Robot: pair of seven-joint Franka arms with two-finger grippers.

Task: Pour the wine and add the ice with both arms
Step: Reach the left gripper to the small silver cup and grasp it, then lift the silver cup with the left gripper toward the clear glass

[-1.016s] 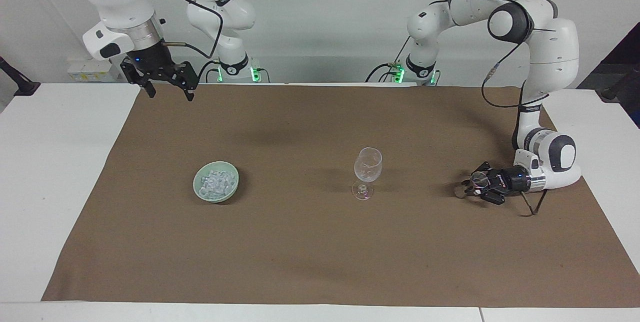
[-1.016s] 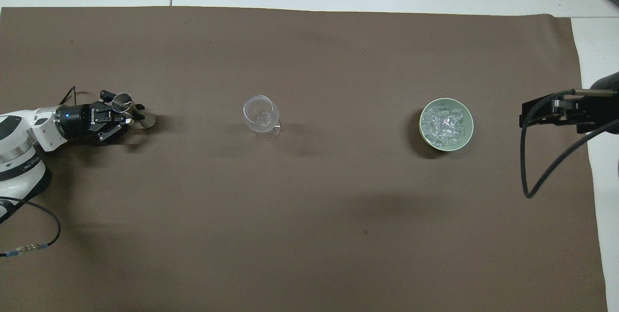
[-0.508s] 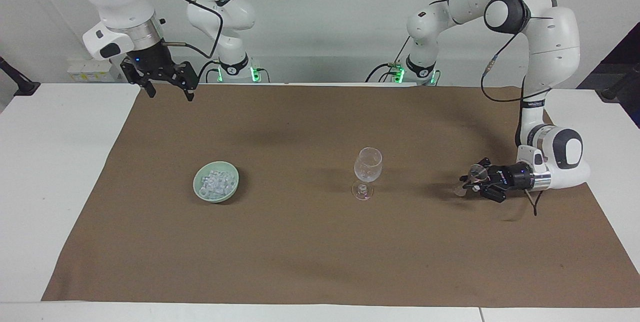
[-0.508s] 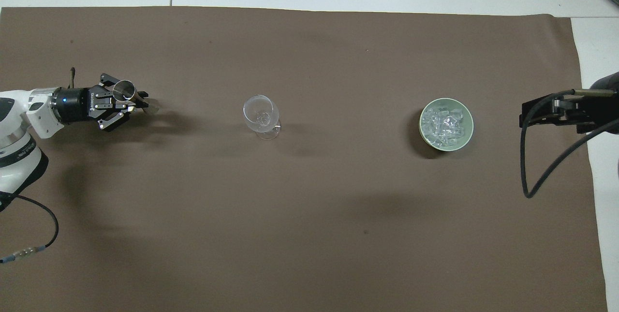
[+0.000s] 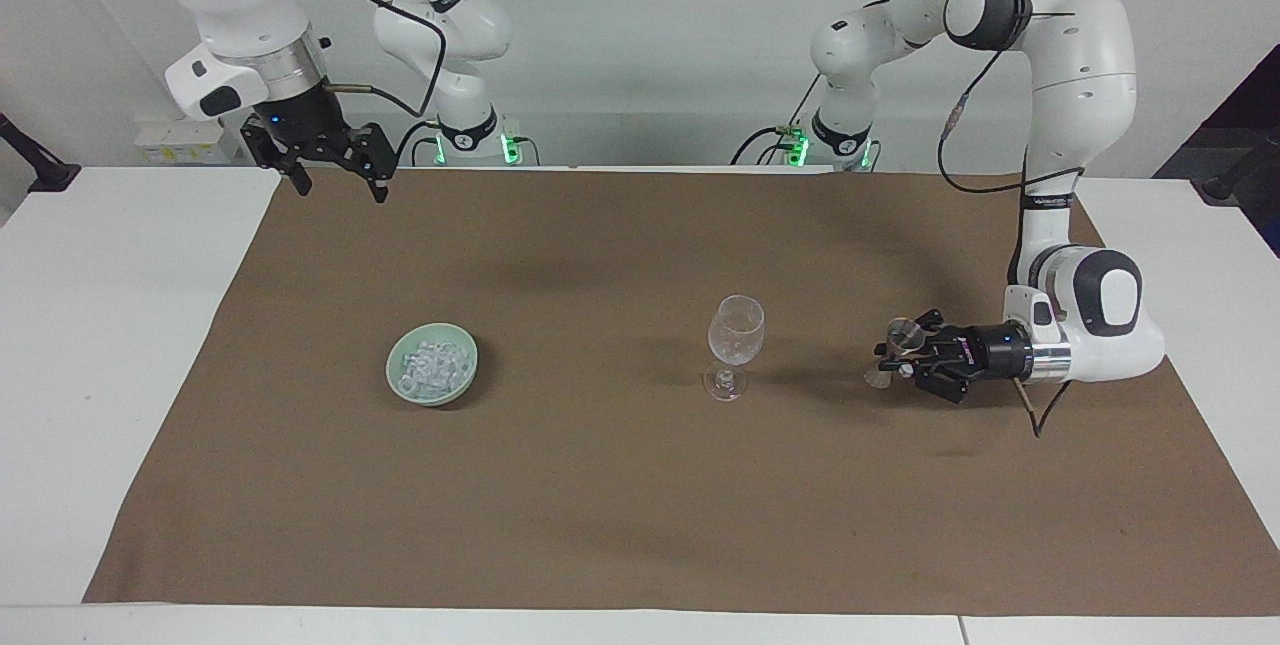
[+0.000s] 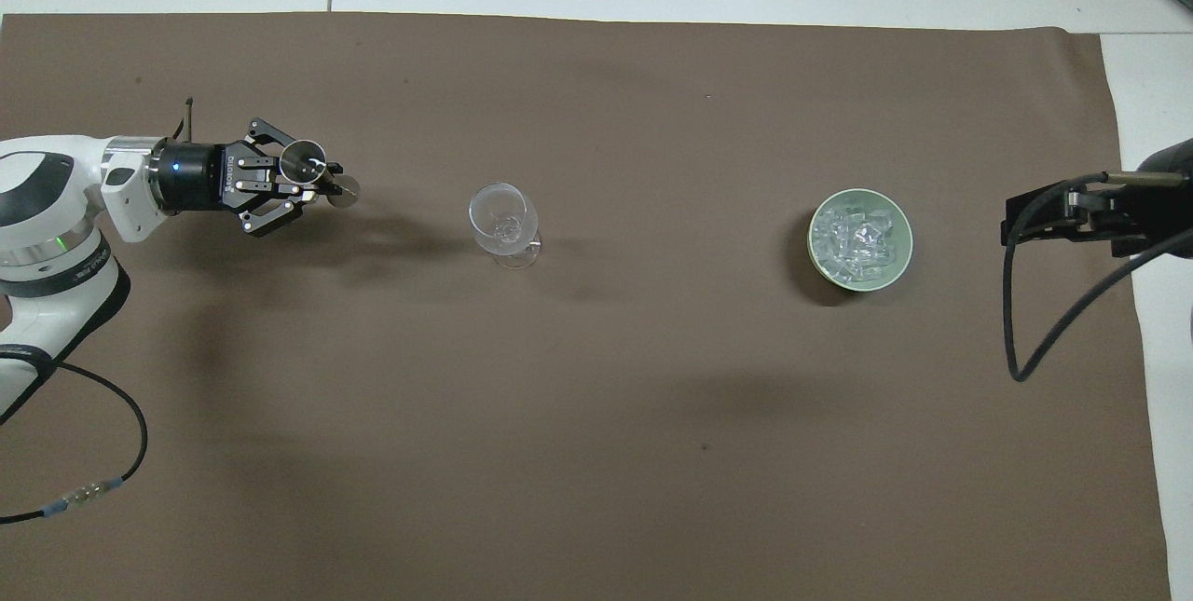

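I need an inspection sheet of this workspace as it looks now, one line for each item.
Surface: brown cloth over white table.
Job's things: ice in pale green bowl; clear stemmed glass upright mid-cloth.
Clutter: nothing seen.
Grippers: left gripper holds small metal cup above the cloth, beside the glass; right gripper open, waiting raised over the cloth's edge.
Cables: black cables on both arms.
Surroundings: white wall.

brown-clothed table carries stemmed glass and bowl.
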